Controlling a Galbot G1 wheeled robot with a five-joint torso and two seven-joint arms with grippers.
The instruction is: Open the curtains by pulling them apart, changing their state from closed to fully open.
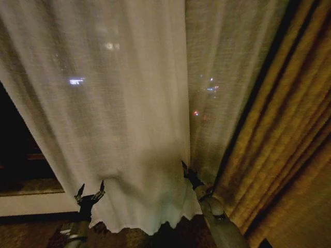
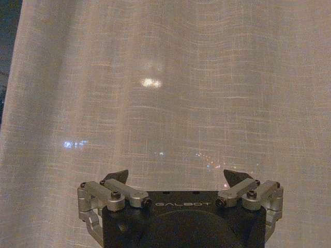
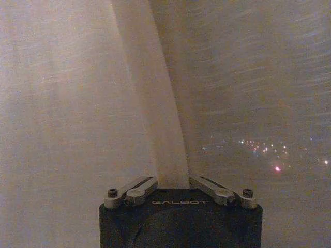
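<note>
Sheer curtains (image 1: 119, 119) remain shut. Right gripper (image 1: 185, 168) pinches the centre edge (pull sideways next); left gripper (image 1: 90, 190) waits, fingers spread.

A heavy golden-yellow drape (image 1: 289, 150) hangs in deep vertical folds, running at a slant down toward the floor. To the left of the drape, well apart from it, a dark window pane (image 1: 15, 144) shows black. Below that pane lies a pale sill or ledge (image 1: 31, 203), with a dim band above it that may be a patterned surface. Lower than the drape's hem, a dark patterned carpet (image 1: 129, 238) covers the floor.
</note>
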